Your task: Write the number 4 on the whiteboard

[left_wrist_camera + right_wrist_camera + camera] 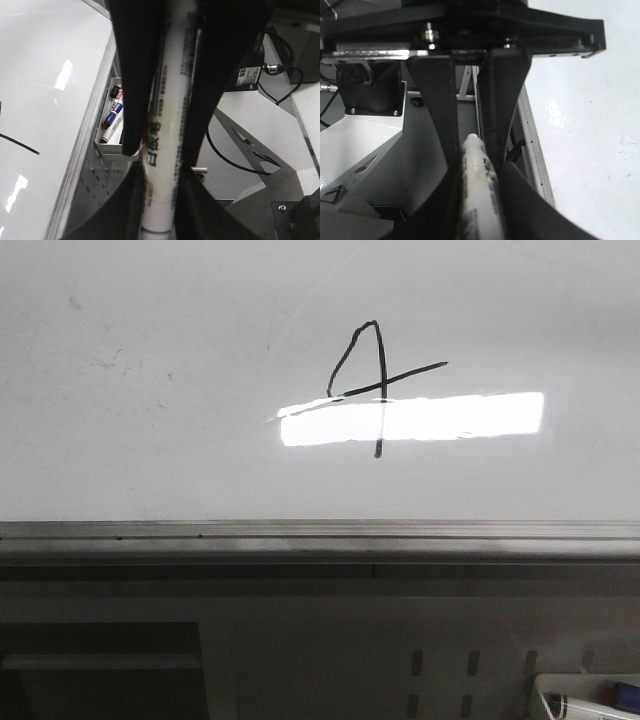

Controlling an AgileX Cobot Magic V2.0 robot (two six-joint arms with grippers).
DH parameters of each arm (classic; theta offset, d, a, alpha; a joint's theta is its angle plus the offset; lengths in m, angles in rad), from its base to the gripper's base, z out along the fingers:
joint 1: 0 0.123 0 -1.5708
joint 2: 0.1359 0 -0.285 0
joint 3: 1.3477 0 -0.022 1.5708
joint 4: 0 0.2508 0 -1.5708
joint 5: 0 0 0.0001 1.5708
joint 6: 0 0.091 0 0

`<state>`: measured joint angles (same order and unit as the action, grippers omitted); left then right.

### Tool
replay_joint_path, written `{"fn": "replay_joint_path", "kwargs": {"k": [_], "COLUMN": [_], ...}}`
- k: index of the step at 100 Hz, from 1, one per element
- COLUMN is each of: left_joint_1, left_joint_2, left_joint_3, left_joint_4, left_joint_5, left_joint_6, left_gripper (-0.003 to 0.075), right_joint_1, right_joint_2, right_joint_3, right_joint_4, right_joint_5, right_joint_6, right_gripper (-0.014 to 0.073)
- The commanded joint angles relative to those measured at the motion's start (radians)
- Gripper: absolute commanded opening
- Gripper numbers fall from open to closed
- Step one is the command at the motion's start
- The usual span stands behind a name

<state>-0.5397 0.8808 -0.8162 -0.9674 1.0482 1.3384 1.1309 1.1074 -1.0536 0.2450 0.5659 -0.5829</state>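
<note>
The number 4 [372, 380] stands finished upper centre on the whiteboard [150, 440], and with my left gripper [160, 150] and right gripper [475, 160] each clamped on a marker, I judge only stowing remains.

A lab or workshop is suggested by a mounted whiteboard [150, 440], a perforated grey metal panel [440, 680] beneath it, a marker tray [112, 127] and exposed black cables [227, 157]
</note>
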Motion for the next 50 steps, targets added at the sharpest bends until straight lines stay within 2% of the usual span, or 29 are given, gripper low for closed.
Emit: {"fn": "replay_joint_path", "kwargs": {"k": [1,9,13,18,27,33,38,50], "left_joint_1": [-0.005,-0.005,-0.005,-0.005,-0.005,-0.005,-0.005,-0.005], "left_joint_2": [-0.001,-0.001,-0.001,-0.001,-0.001,-0.001,-0.001,-0.001], "left_joint_3": [-0.033,-0.033,-0.033,-0.033,-0.033,-0.033,-0.033,-0.033], "left_joint_4": [-0.074,-0.074,-0.074,-0.074,-0.074,-0.074,-0.074,-0.074], "left_joint_5": [-0.061,-0.061,-0.061,-0.061,-0.061,-0.060,-0.058,-0.047], "left_joint_6": [-0.027,-0.027,-0.027,-0.027,-0.027,-0.027,-0.027,-0.027], "left_gripper": [-0.0020,-0.0020,-0.0020,-0.0020,-0.0020,-0.0020,-0.0020,-0.0020], "right_joint_1": [0.003,0.003,0.003,0.003,0.003,0.003,0.003,0.003], "right_joint_2": [-0.016,-0.016,-0.016,-0.016,-0.016,-0.016,-0.018,-0.027], "right_joint_3": [-0.034,-0.043,-0.048,-0.061,-0.082,-0.096,-0.105,-0.121], "right_joint_4": [0.041,0.047,0.047,0.047,0.047,0.047,0.047,0.047], "right_joint_5": [-0.083,-0.078,-0.078,-0.078,-0.085,-0.087,-0.094,-0.101], "right_joint_6": [-0.008,-0.008,-0.008,-0.008,-0.008,-0.008,-0.008,-0.008], "right_gripper": [-0.0043,-0.0020,0.0030,0.0127,0.0365,0.0463,0.0502,0.0498]}}
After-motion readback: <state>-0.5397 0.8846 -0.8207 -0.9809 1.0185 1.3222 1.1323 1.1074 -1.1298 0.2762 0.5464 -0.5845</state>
